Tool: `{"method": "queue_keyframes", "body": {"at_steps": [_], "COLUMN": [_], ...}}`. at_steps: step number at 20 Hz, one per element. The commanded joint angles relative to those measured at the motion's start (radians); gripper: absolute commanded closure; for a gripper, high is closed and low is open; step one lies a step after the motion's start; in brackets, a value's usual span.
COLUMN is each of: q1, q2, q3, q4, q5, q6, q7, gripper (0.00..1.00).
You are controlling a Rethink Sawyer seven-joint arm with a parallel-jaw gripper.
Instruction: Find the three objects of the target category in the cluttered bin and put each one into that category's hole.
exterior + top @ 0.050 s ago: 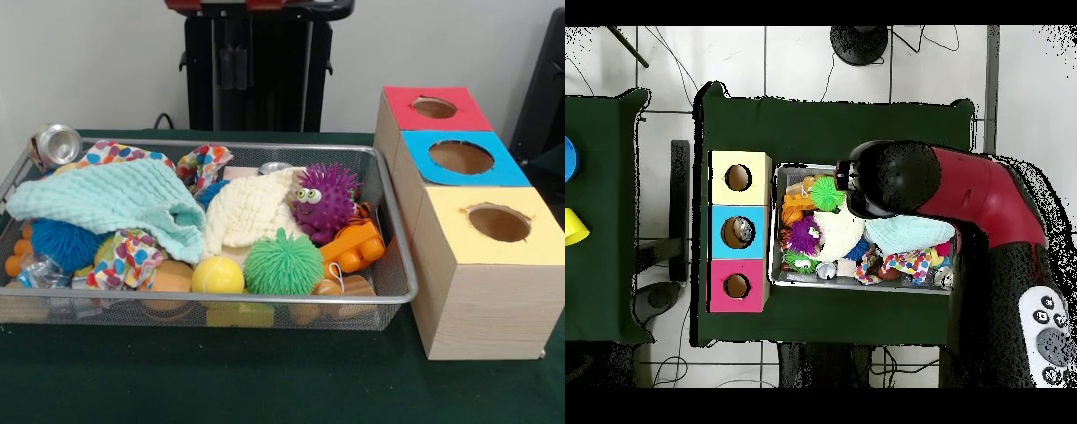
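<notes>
Those spiky rubber balls, green (283, 262) and purple (326, 200), look light and squashy; pinch them across the middle. The arm (965, 195) hides its gripper, so I cannot tell its state.

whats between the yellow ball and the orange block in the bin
The green spiky ball sits between the yellow ball and the orange block, at the bin's near edge in the front view.
</notes>
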Motion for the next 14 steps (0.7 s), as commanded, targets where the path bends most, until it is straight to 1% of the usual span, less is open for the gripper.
{"method": "queue_keyframes", "body": {"at_steps": [1, 4, 8, 14], "q1": [-0.062, -0.080, -0.097, -0.131], "q2": [0.041, 0.050, 0.066, 0.107], "q3": [0.079, 0.088, 0.096, 0.113], "q4": [-0.002, -0.016, -0.053, -0.083], "q5": [-0.073, -0.086, -0.091, -0.108], "q6": [0.044, 0.049, 0.071, 0.054], "q7": [-0.210, -0.218, -0.200, -0.220], "gripper": [1.00, 1.00, 1.00, 1.00]}}
